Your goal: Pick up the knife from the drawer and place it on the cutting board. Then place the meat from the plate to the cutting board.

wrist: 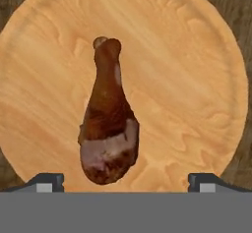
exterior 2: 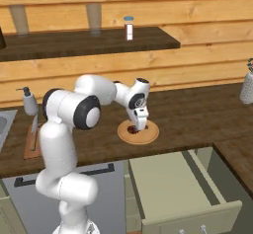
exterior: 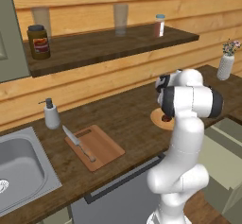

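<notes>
Meat (wrist: 108,124) lies on the plate (wrist: 197,79), a drumstick-shaped piece with a narrow bone end and a thick, rounded, paler end. It looks light and fairly firm, though its glazed skin is probably slippery and its rounded body could roll between flat fingers. My judgement is that the best hold is across the thick end, where it is widest (the thin shank would likely pivot and droop).

In the hand view the end effector (wrist: 125,180) hangs directly over the plate with its fingertips (wrist: 47,182) spread wide, one on each side of the thick end and touching nothing; it holds nothing.

The knife (exterior: 78,143) already rests on the cutting board (exterior: 101,147), which sits on the worktop (exterior: 132,119) well apart from the plate, toward the sink (exterior: 21,164). The drawer (exterior 2: 173,183) stands open below the plate.

In the left base view the arm covers most of the plate and the meat shows as a dark speck. How high the fingertips sit above the plate cannot be told. In the right base view the arm hides most of the cutting board.
</notes>
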Tool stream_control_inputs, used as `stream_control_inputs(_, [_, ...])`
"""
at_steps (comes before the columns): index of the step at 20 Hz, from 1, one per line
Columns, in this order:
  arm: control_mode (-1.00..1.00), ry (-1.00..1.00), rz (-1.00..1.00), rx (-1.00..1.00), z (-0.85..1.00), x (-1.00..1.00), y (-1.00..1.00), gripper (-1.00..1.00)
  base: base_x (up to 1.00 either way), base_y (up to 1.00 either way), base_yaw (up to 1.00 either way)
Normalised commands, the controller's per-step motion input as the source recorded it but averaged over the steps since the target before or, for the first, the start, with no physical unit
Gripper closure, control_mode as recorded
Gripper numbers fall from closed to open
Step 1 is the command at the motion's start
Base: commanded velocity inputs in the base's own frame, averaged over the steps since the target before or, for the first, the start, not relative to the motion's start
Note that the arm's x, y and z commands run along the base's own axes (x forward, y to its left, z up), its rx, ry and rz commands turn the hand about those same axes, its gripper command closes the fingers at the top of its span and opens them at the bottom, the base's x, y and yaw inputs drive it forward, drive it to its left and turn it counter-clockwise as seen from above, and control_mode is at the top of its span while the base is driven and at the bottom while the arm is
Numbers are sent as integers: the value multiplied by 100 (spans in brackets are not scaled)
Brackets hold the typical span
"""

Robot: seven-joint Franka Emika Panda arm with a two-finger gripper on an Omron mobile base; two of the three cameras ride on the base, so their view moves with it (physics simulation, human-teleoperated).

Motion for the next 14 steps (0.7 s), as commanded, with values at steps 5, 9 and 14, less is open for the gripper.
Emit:
stream_control_inputs(5, [-100,0,-8,0,-26,30,-12,-100,0,0,0])
stream_control_inputs(9, [-100,0,-3,0,-25,23,-7,-100,0,0,0])
stream_control_inputs(14, [-100,0,-1,0,-27,4,-1,-100,0,0,0])
